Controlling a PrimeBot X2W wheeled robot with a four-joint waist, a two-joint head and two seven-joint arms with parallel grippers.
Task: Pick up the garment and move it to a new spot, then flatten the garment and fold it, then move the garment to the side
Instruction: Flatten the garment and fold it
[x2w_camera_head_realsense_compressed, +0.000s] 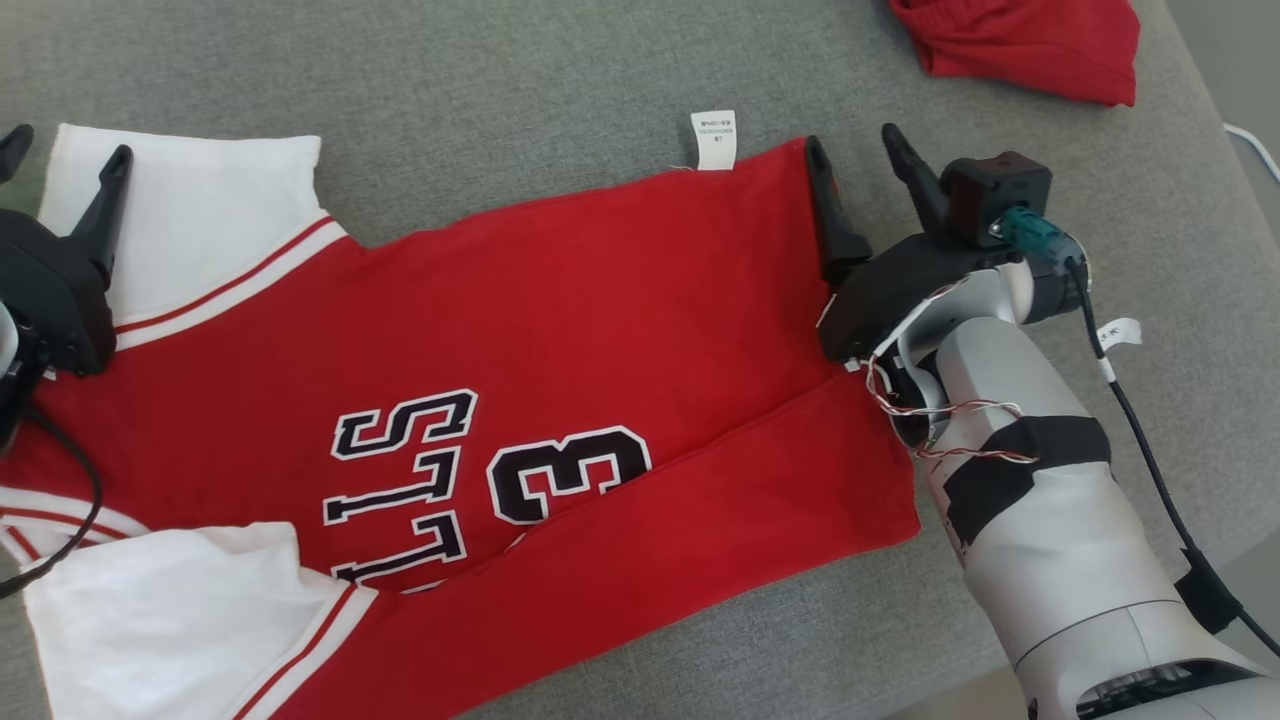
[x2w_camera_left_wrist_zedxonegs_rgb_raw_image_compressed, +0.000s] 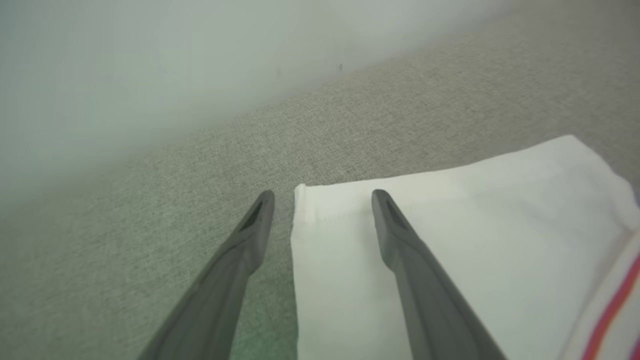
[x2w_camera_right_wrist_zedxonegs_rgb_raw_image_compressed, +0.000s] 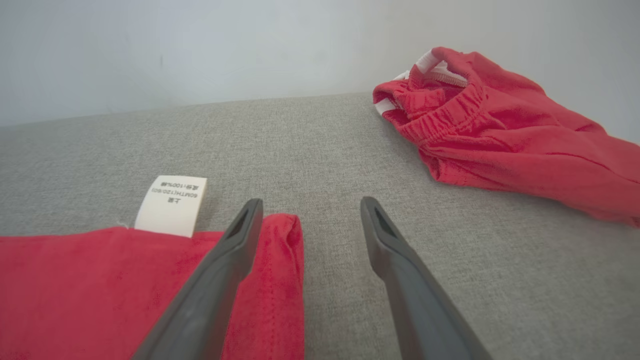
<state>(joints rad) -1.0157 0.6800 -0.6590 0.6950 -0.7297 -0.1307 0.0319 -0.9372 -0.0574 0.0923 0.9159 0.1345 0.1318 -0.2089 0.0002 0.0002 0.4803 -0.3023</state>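
Red jersey lies flat on the grey couch, mid-fold, with both grippers open at its far corners.
Left gripper straddles the corner of a white sleeve; right gripper straddles the hem corner beside the label. Both have their jaws wide and hold nothing. The near long edge looks already folded over, so I judge folding is in hand. Next, both should drop, pinch their corners and carry the far edge over evenly, or the cloth will skew. Count: one jersey, two white sleeves, one label, one pair of red shorts lying well apart, two grippers.
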